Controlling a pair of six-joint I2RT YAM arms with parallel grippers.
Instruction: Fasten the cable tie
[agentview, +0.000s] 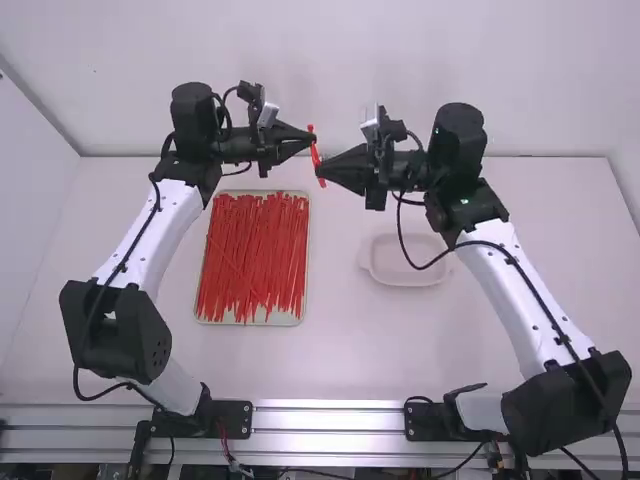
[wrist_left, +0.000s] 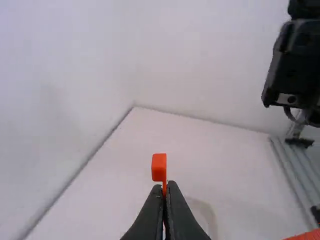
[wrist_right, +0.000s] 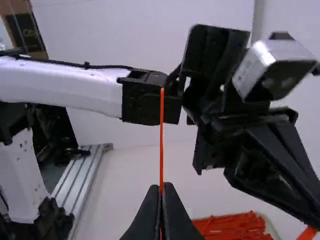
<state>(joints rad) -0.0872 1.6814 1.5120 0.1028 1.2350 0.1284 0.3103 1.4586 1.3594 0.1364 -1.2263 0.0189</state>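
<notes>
Cable tie (agentview: 314, 152): red, single, bent; in the air well above the table (agentview: 560, 220); strung between the two claws, running steeply down from the left one to the right one in the high view; touching nothing else.

Left gripper (agentview: 304, 133): raised above the far edge of the tray, pointing across at the right arm; fingers pressed together, pinching the tie just under the square head (wrist_left: 159, 166); head sticking out past the fingertips in the left wrist view.

Right gripper (agentview: 321, 178): raised a little higher, pointing back at the left gripper, tip just beside it; fingers pressed together, pinching the tie's other end; strap (wrist_right: 161, 135) seen as a thin red line rising straight out from between the fingertips in the right wrist view.

Claw tips: near each other but apart, joined by the tie alone.

Tray (agentview: 307, 250): pale, flat on the table, left of the middle, below the left gripper.

Spare ties (agentview: 252, 258): red, densely packed, laid lengthwise, covering nearly the whole tray.

Dish (agentview: 372, 262): white, shallow, round-cornered; on the table right of the tray and apart from it, under the right arm's cable.
</notes>
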